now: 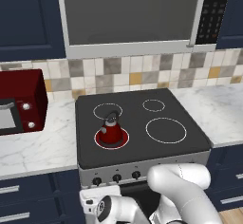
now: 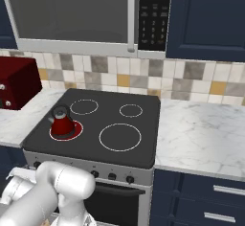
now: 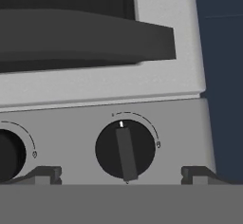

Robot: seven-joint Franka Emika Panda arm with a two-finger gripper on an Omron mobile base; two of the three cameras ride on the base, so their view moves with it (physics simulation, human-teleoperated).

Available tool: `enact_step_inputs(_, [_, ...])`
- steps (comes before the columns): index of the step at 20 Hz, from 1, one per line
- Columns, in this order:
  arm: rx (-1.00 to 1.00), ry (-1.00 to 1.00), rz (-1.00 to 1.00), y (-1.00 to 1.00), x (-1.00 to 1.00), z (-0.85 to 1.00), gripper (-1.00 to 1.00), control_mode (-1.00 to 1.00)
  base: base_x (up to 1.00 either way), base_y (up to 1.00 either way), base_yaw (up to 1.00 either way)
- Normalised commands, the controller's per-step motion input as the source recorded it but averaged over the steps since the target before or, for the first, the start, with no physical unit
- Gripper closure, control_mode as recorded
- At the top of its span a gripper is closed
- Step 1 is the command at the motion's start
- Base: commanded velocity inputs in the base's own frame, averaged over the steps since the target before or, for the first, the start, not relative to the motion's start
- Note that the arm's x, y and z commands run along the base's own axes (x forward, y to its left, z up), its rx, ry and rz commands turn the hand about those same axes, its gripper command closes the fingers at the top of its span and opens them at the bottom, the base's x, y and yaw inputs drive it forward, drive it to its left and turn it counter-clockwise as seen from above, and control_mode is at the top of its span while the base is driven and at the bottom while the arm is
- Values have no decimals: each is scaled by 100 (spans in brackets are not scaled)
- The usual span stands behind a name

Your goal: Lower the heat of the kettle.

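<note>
The kettle [image 1: 111, 132] sits up on the glowing red burner [image 1: 112, 138], above and beyond the hand. The gripper [image 3: 121, 182] is spread wide, holding nothing, its tips flanking a knob [image 3: 126, 149] just ahead. Another knob [image 3: 8, 154] sits beside it; I can't tell which feeds that burner, so the wrong one might get turned. Off-centre fingers [image 3: 45, 173] might slip too.

- Black stove top [image 1: 142, 123], set into white marble counter [image 1: 33, 147], four ring burners.
- Kettle [image 1: 111, 130] sits upright on front-left burner [image 1: 112, 138]; that ring glows red.
- Other three burners bare.
- Red microwave [image 1: 21, 105] on counter left of stove.
- Counter right of stove [image 2: 201, 134] carries nothing.
</note>
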Motion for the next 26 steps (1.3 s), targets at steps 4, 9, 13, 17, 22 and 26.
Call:
enact_step_inputs(4, [0,0,0,9,1,0,-100,-100,0,0,0])
enact_step_inputs(9, [0,0,0,0,2,0,-100,-100,0,0,0])
enact_step_inputs(13, [0,0,0,0,6,0,-100,-100,0,0,0])
enact_step_inputs(17, [0,0,0,0,8,0,-100,-100,0,0,0])
enact_step_inputs(22, [0,0,0,0,10,-1,-100,-100,0,0,0])
enact_step_inputs(26, [0,0,0,0,12,-8,-100,-100,0,0,0])
